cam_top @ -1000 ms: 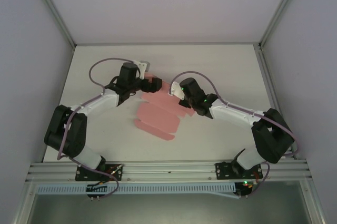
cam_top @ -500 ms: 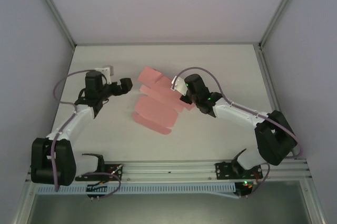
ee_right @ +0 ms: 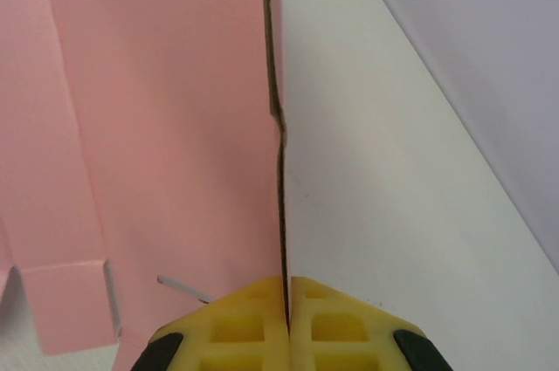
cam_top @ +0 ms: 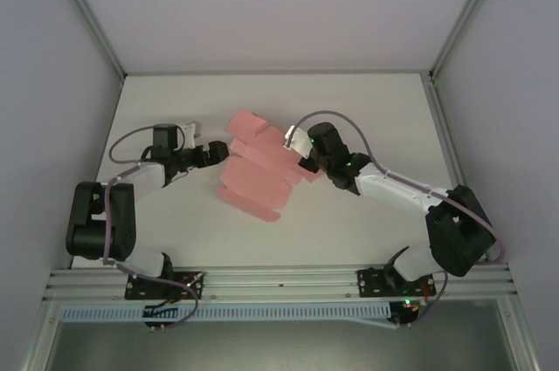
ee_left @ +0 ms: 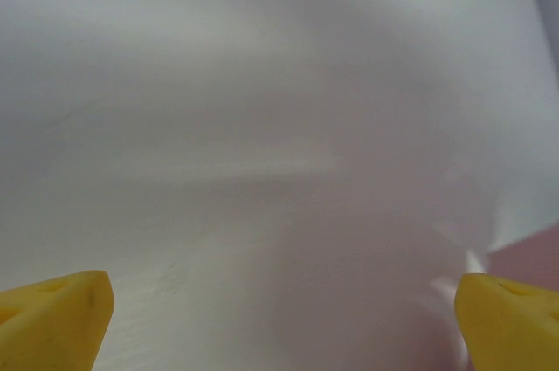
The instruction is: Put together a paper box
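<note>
Reaching inward, the right gripper (ee_right: 286, 299) pinches the paper box's (cam_top: 255, 181) edge; the left gripper (cam_top: 218, 153), low and level, gapes just beside it.

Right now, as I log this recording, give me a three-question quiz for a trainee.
1. True or false: the left gripper is shut on the box.
2. What does the right gripper clamp? A) nothing B) the box's edge C) the left gripper
3. Fill in: the box's colour is ____.

Key: 1 false, its jaws are wide open and beside the box; 2 B; 3 pink.
</note>
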`<state>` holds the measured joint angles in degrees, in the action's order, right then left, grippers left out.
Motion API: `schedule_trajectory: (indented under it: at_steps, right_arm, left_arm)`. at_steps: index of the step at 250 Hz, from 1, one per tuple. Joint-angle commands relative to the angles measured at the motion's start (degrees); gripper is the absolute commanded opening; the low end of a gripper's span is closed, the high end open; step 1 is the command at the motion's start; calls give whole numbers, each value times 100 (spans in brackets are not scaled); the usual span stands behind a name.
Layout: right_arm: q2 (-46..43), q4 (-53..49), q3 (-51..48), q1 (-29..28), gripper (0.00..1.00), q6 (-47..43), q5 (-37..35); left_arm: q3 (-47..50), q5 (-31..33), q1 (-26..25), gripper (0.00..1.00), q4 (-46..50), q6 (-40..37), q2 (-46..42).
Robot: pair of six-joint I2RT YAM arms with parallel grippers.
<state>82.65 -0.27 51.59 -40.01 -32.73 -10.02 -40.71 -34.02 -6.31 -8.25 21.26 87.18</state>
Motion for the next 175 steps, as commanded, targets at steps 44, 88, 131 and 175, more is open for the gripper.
schedule_trajectory:
  at_steps: [44,88,131,175]
  right_arm:
    - [-69,-8,35,34,4,155,207]
    - [-68,-8,13,22,4,176,226]
    - [-89,26,-17,24,4,205,237]
    - [-61,27,-62,35,4,127,60]
  left_arm:
    - [-287,-755,-565,100,-500,-582,244]
    - [-462,-415,-873,100,-293,-742,380]
    - [-697,1147,-1454,100,238,-976,506]
    - [-588,1518,-1664,100,238,-1053,179]
